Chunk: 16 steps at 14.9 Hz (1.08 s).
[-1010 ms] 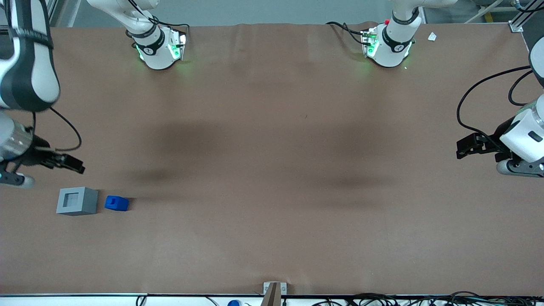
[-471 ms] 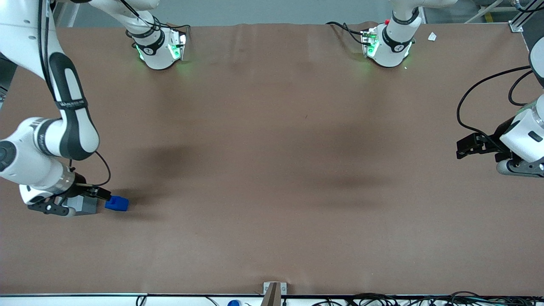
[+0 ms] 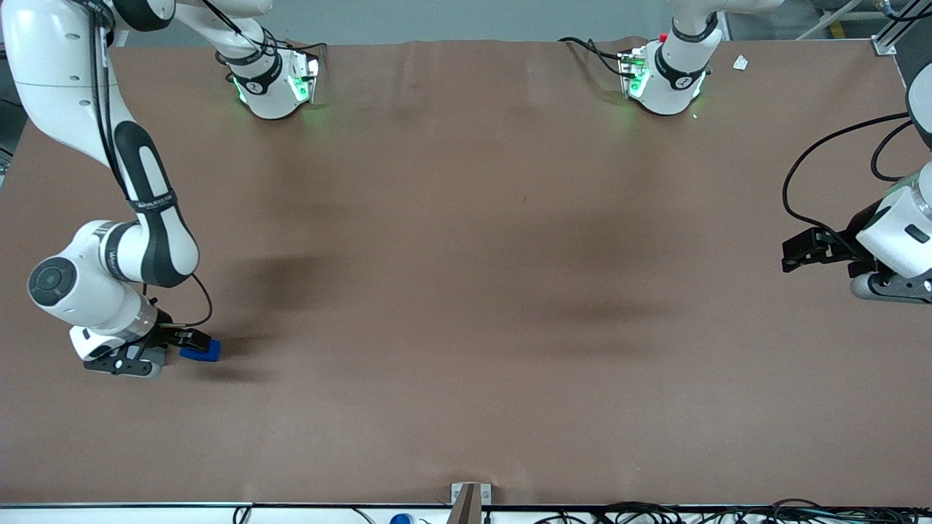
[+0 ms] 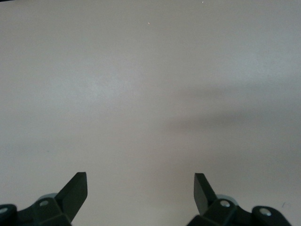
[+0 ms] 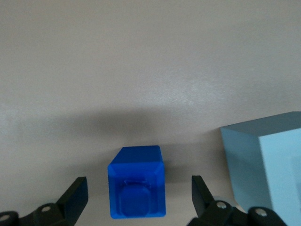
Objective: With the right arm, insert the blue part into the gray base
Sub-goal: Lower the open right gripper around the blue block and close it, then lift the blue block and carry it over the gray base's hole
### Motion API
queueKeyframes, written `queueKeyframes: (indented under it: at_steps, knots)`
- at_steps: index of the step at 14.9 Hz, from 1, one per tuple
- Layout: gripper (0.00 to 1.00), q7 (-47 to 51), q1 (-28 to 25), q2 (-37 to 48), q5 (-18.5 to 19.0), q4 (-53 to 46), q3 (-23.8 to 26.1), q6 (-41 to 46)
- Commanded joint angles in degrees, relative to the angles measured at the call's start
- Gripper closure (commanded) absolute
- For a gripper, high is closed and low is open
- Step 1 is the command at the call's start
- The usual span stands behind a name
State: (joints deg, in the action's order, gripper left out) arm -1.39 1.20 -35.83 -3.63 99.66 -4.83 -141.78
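gripper: mine, on the right arm (image 3: 138, 240). It hangs low over the desk at the working arm's end, right above the blue part. Point in front view (image 3: 191, 339); in the right wrist view (image 5: 137, 200).
gripper state: fingers spread wide, w/ the blue part between them & a clear gap each side. Nothing held, neither fingertip (image 5: 75, 197) touching the block.
blue part: sits on the desk (image 3: 466, 291), upright, notch on top visible in wrist view (image 5: 138, 188). In front view only its end sticks out from under my gripper (image 3: 204, 351).
gray base: just beside the blue part, apart from it, a strip of desk shows between them in wrist view (image 5: 265, 165). In front view it's mostly covered by my wrist & gripper body; only a sliver of gray shows (image 3: 151, 355), so can't see the socket there. It lies further toward the working arm's end than the blue part, abt the same nearness to the front camera.
task state: blue part not in the base, both resting on the desk side by side.
desk: brown covering, shadow of my arm falls around the blue part.
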Motion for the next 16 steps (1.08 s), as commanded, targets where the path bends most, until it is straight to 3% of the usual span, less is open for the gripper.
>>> queueKeyframes:
  at_steps: [1, 5, 7, 10, 13, 16]
  knots:
    - [0.20, -0.89, -0.14, -0.55, -0.68, 0.10, 0.00, -0.96]
    - [0.73, -0.72, -0.05, -0.82, -0.68, -0.16, 0.00, -0.52]
    - [0.94, -0.63, -0.14, -0.73, -1.03, -0.60, 0.00, -0.08]
    - [1.00, -1.24, 0.21, 0.84, -0.60, -2.44, 0.00, 7.00]
    - [1.00, -10.17, 2.74, 3.66, -0.50, -7.18, -0.35, 17.30]
    - [1.00, -17.92, 6.18, 3.49, -0.33, -9.13, -0.36, 18.73]
